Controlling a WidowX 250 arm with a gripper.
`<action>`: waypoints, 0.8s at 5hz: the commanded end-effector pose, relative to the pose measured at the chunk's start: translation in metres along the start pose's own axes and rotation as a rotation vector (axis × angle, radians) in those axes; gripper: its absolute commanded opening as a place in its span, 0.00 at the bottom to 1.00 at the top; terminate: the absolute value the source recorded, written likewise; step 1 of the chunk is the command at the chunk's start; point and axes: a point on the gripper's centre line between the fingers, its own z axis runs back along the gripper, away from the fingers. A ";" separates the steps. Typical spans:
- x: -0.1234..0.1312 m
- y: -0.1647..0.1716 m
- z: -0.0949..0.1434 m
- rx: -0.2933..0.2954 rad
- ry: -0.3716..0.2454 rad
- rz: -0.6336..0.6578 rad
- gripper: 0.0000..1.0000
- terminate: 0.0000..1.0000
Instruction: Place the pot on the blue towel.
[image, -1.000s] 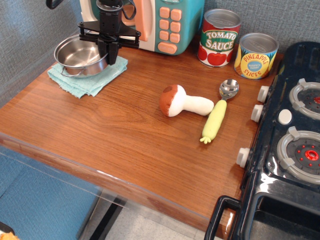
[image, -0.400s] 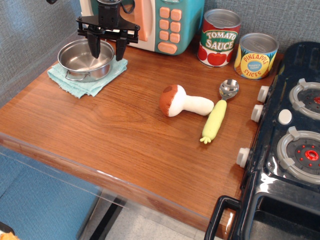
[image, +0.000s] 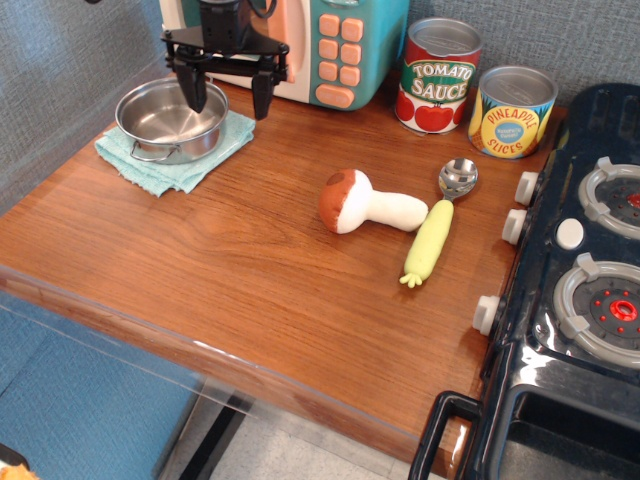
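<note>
It was a toy kitchen: a wooden counter (image: 250, 260), a toy microwave (image: 335, 45), a plastic stove (image: 580, 290) and food cans (image: 438, 75).

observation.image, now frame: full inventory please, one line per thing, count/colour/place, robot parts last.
pot: 1, shiny steel, on the towel, back left
blue towel: 1, pale aqua, back-left of the table
toy microwave: 1, teal and peach, back edge
tomato sauce can: 1, red and green label, back, right of microwave
pineapple slices can: 1, yellow label, beside the tomato can
mushroom: 1, brown cap, white stem, mid-table
spoon: 1, metal bowl, yellow-green handle, right of mushroom
toy stove: 1, black, right edge
table: 1, wood
gripper: 1, black, open, above the pot's right rim
</note>
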 end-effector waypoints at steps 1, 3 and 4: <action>-0.017 0.019 0.056 -0.065 -0.089 -0.150 1.00 0.00; -0.015 0.013 0.053 0.024 -0.047 -0.271 1.00 0.00; -0.015 0.013 0.053 0.024 -0.047 -0.271 1.00 0.00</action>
